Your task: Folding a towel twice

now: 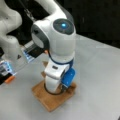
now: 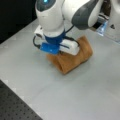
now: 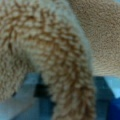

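The orange-brown towel (image 1: pixel 51 100) lies on the grey table under the arm in both front views. It stands bunched into a raised hump (image 2: pixel 68 63), with part of it lifted off the table. In the wrist view a thick roll of its terry cloth (image 3: pixel 57 50) runs down between the blue fingers (image 3: pixel 110 105) of my gripper (image 3: pixel 67 105), which is shut on it. The arm's white hand (image 1: pixel 53 81) stands straight down on the towel and hides the fingertips in both front views.
The grey table (image 1: pixel 100 75) stretches around the towel. The arm's base and a lit box with an orange part (image 1: pixel 10 79) stand at a front view's left. A black perforated board (image 2: pixel 15 107) borders the table at a front view's bottom left.
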